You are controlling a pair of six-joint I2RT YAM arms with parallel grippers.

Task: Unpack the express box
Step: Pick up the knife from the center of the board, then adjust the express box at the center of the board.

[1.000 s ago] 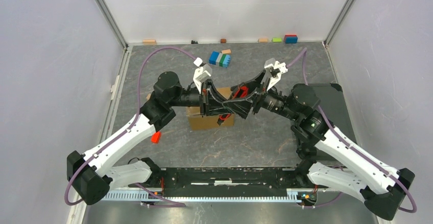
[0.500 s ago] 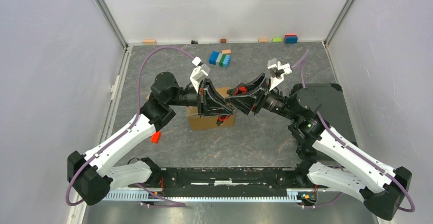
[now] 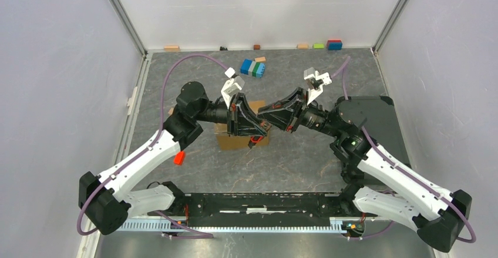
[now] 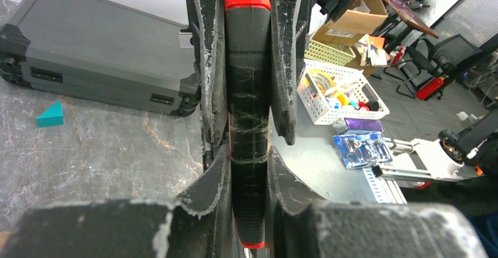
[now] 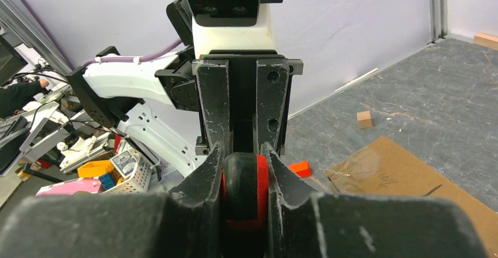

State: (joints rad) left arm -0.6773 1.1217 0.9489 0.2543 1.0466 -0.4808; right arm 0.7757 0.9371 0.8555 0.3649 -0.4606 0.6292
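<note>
- Express box (image 3: pixel 234 141) work turns for now on a black-and-red tool (image 4: pixel 249 93), a slim black handle with red at each end. It is held in the air above the carton, and from the top view I cannot tell whether it touches the cardboard.
- The left gripper (image 4: pixel 249 158) is clamped narrowly on the handle's near end, the same hold it had a second ago.
- The right gripper (image 5: pixel 241 158) is what changed. A second ago its jaws stood wide around the far end, and now they press on both sides of the rounded red-and-black tip.
- Both arms therefore hold one tool, nose to nose. I read this as a handover, or as bracing to work the tool, which may be a cutter.
- The carton sits on the table under the two wrists, left of centre and mostly hidden from above. The right wrist view shows a flat brown top with a glossy strip, and it looks shut, so unpacking has not begun.
- Farther out, a grey case (image 4: pixel 100 58) lies at the table's right, with a teal wedge (image 4: pixel 51 116) near it.
- A blue-green block cluster (image 3: pixel 253 68) lies beyond the carton, well apart from it.
</note>
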